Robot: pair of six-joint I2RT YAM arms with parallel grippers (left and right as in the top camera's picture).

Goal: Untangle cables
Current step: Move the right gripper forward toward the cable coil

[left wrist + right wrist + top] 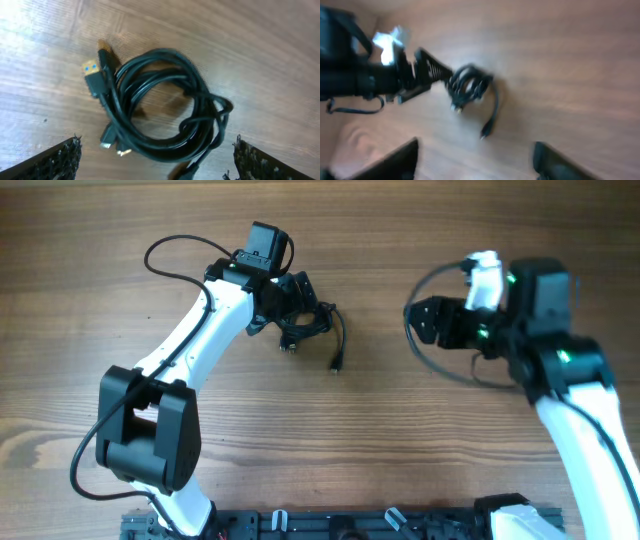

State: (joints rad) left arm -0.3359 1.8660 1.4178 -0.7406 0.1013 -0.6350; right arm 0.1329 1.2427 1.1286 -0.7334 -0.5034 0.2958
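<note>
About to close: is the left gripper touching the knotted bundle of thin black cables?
Apart. Left wrist view: bare wooden table shows between the left gripper's fingers and the cable bundle.

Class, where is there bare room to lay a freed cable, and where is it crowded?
Bare wood lies between the cable bundle and the right claw, and across the table's front middle. Crowded around the bundle at the left claw.
</note>
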